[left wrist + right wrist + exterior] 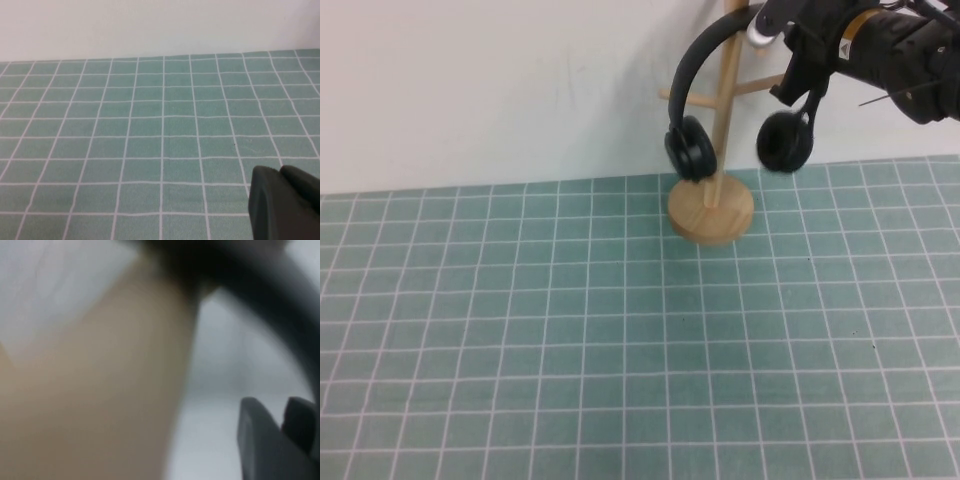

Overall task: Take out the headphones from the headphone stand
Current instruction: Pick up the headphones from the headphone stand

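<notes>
High view, surface: the counter [570,350] wears a green mat ruled in white squares, running back to a plain white wall [480,80].
High view, stand: the headphone stand [711,208] sits at the far edge of the mat, its round wooden base just before the wall, pole upright with angled pegs.
High view, headphones: the headphones [692,148] hang over the top of the stand, one ear cup to the left of the pole, the other to its right, both clear of the mat.
High view, right end effector: the right end effector [767,25] is at the top of the stand by the headband, its fingers together; whether they pinch the headband cannot be told.
High view, open room: the near and left parts of the mat lie bare.
Left wrist view: the left end effector [282,205] hovers low over bare mat, wall beyond; whether its fingers are apart or together cannot be told.
Right wrist view: blurred pale wood and a dark arc fill the picture, dark fingertips [262,440] nearby.
</notes>
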Robot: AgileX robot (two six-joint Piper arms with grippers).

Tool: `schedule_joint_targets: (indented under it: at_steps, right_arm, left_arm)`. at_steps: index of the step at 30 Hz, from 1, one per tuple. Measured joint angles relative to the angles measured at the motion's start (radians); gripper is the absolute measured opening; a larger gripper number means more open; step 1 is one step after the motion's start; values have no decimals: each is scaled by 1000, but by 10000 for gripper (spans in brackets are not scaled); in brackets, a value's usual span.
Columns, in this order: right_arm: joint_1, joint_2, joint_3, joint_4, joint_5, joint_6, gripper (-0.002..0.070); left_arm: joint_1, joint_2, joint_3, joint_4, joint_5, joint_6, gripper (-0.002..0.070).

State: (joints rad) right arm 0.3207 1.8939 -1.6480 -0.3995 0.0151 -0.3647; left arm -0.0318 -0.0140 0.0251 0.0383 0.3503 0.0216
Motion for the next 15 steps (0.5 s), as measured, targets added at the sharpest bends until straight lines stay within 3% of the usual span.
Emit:
schedule_joint_targets:
  at_steps: [11, 15]
  right_arm:
    - [47, -188, 0, -36, 352, 152, -8]
    - [111, -290, 0, -50, 594, 237, -8]
  left_arm:
    - [0, 0, 0, 0, 0, 0, -4]
    - [0, 0, 0, 0, 0, 0, -4]
